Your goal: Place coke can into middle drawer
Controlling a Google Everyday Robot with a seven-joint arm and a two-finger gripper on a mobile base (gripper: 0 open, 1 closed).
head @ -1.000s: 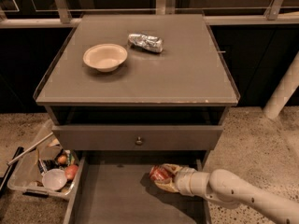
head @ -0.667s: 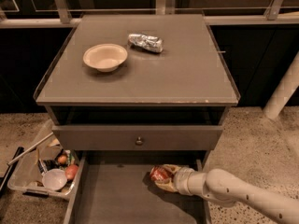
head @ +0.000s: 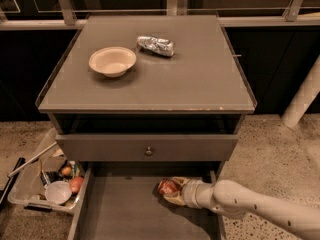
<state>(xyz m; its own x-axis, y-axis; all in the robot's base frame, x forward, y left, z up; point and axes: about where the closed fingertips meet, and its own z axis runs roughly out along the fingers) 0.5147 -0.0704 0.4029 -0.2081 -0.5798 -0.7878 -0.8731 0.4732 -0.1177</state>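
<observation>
The coke can [head: 167, 186], red with a silver end, lies on its side in the open middle drawer [head: 120, 211], near the drawer's back right. My gripper [head: 172, 190] reaches in from the lower right on a white arm and is shut on the can, its tan fingers wrapped around it just above or on the drawer floor. The drawer is a wide grey box with a flat floor, pulled out below a closed drawer front with a small round knob [head: 148, 151].
On the cabinet top stand a cream bowl [head: 112, 60] and a crumpled silver can [head: 156, 45]. A clear bin [head: 47, 184] with cups and fruit sits on the floor at the left. A white post [head: 302, 99] stands at the right.
The gripper with the can has barely shifted, edging slightly left and deeper in the drawer. Nothing else has moved.
</observation>
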